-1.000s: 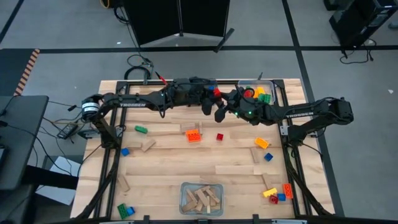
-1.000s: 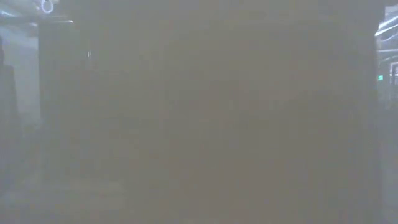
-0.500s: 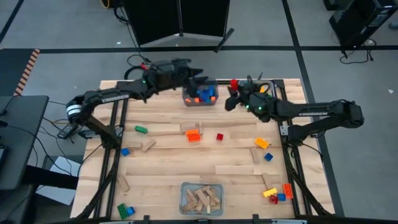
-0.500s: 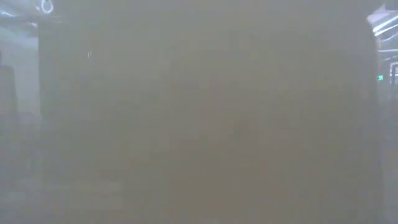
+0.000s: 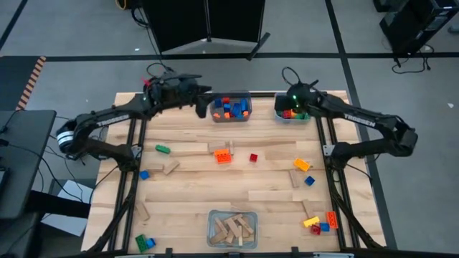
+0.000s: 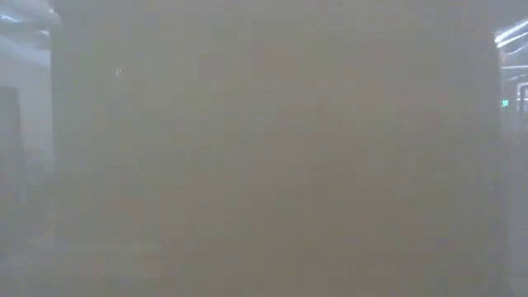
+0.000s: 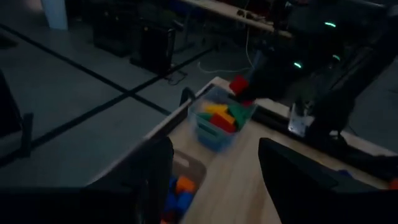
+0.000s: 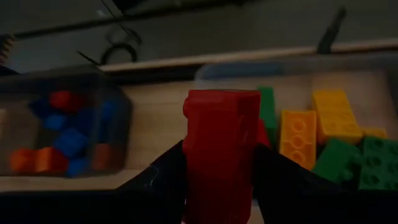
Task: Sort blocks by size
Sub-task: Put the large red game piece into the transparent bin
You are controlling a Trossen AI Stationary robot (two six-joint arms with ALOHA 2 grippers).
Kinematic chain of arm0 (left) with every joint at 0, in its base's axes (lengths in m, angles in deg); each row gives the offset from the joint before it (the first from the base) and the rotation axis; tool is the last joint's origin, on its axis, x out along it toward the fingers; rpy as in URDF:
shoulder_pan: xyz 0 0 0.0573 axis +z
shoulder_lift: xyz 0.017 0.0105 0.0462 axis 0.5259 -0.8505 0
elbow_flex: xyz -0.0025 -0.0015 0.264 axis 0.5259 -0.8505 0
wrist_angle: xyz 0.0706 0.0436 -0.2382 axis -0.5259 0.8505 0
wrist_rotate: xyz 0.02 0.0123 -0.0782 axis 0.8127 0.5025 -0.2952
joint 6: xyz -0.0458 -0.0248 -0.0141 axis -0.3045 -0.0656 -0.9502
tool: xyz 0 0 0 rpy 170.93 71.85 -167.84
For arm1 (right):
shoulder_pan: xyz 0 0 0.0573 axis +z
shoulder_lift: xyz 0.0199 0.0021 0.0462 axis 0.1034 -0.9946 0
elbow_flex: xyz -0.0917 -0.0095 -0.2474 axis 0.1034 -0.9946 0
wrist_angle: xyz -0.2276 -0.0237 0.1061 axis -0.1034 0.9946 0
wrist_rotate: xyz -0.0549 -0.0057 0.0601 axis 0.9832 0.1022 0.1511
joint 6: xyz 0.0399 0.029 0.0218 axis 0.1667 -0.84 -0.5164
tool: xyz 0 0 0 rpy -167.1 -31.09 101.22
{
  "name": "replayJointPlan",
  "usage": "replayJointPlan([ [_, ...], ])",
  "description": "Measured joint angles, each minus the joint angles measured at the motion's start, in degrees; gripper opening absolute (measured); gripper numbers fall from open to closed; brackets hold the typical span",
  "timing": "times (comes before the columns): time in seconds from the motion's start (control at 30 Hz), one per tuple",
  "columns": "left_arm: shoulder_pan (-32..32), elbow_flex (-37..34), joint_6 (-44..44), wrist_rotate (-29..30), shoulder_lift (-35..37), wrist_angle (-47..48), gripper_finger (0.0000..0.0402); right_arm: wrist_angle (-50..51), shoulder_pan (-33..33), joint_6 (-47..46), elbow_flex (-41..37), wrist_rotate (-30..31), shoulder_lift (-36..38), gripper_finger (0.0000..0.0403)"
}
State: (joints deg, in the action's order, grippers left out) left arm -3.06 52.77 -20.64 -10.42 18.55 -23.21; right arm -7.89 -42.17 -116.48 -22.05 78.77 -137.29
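Since a second ago we have parted: right gripper (image 8: pixel 217 180) clamps red brick (image 8: pixel 221 146) over far-right bin (image 5: pixel 294 115); left gripper (image 5: pixel 203 106) gapes.

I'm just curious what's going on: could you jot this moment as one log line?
right gripper: shut on red studded plastic brick, over clear bin of large bricks | left gripper: open, empty

The two arms, crossed over the table's far middle a second ago, are now apart. The left gripper (image 5: pixel 203 104) sits just left of the middle bin (image 5: pixel 230 116), jaws spread; the right gripper (image 5: pixel 292 109) now holds its red block (image 8: pixel 221 146) over the right bin (image 5: pixel 277 115).
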Motion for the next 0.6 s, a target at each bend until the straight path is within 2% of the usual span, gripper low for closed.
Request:
replayJointPlan([
  [0.23, -0.04, -12.03, -4.42, -0.34, 10.13, -3.53, 0.0243, 1.67, -7.07, 0.16, 0.02, -6.22, -6.02, 0.0161],
  [0.4, -0.04, -13.7, -4.57, -0.39, 14.12, 0.28, 0.0243, 2.41, -9.13, 3.11, 0.02, -8.0, -10.19, 0.0171],
  [0.6, -0.04, -13.7, -4.2, -0.39, 17.54, 6.15, 0.0243, 1.81, -10.16, 4.24, 0.02, -7.98, -11.93, 0.0204],
])
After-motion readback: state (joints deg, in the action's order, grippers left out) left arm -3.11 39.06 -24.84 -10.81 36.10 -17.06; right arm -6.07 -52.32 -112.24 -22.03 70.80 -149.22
